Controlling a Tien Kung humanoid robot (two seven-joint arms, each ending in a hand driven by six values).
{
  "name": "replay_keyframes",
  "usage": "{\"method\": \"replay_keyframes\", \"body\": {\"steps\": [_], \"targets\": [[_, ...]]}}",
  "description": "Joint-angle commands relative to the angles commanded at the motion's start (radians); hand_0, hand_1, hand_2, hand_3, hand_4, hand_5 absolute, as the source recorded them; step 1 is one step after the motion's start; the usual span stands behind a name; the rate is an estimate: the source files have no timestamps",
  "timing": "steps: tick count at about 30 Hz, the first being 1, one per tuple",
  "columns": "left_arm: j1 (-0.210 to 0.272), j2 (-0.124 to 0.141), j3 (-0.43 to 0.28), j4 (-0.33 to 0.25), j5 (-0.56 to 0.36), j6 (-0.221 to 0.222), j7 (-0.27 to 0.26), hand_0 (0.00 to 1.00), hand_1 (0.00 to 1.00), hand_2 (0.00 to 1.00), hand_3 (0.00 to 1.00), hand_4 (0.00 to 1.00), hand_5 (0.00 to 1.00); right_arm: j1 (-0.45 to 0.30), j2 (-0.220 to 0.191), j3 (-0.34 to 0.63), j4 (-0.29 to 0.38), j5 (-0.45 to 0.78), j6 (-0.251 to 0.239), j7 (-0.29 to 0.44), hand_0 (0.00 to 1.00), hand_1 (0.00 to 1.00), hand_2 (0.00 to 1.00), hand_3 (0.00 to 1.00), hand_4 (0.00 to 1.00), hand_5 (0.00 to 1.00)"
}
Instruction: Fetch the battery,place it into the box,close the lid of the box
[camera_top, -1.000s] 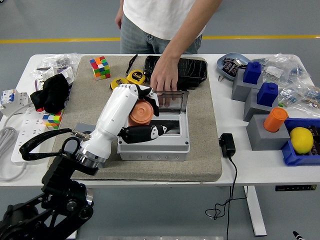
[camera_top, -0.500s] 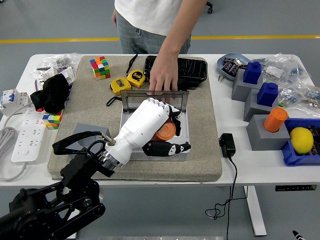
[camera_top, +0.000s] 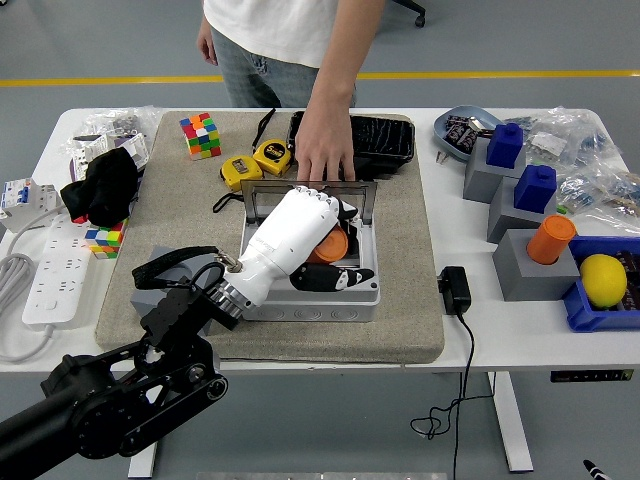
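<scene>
My left hand (camera_top: 318, 238), white-shelled, reaches in from the near left and sits inside the grey box (camera_top: 368, 296) at mid-mat. Its fingers are curled around an orange cylinder (camera_top: 331, 246), which I judge to be the battery; it lies under the palm, within the box walls, its long axis not readable. The clear lid (camera_top: 262, 198) stands open on the far side, steadied by a person's hand (camera_top: 325, 155). I see no right hand. Release comes next, then the lid.
</scene>
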Motion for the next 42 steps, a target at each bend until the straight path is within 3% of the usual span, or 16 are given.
{"method": "replay_keyframes", "body": {"steps": [10, 19, 33, 42], "targets": [[-0.051, -0.039, 0.0, 0.133, -0.007, 0.029, -0.028, 0.047, 0.002, 0.023, 0.015, 0.998, 0.147, 0.003, -0.003, -0.012, -0.001, 0.006, -0.001, -0.001, 0.814, 0.807, 0.775, 0.775, 0.998, 0.998], [-0.068, -0.059, 0.009, 0.189, -0.018, 0.046, -0.05, 0.048, 0.002, 0.023, 0.015, 0.998, 0.165, 0.004, -0.005, -0.018, 0.001, 0.007, 0.0, -0.001, 0.813, 0.807, 0.775, 0.775, 0.998, 0.998], [-0.097, -0.052, 0.016, 0.268, -0.011, 0.059, -0.084, 0.048, 0.002, 0.024, 0.016, 0.998, 0.186, 0.005, -0.008, -0.024, 0.0, 0.013, -0.001, 0.0, 0.813, 0.807, 0.774, 0.775, 0.998, 0.998], [-0.105, -0.048, -0.008, 0.263, -0.003, 0.052, -0.086, 0.047, 0.002, 0.023, 0.016, 0.998, 0.212, 0.008, -0.009, -0.022, 0.001, 0.013, -0.001, -0.001, 0.813, 0.806, 0.774, 0.774, 0.998, 0.998]]}}
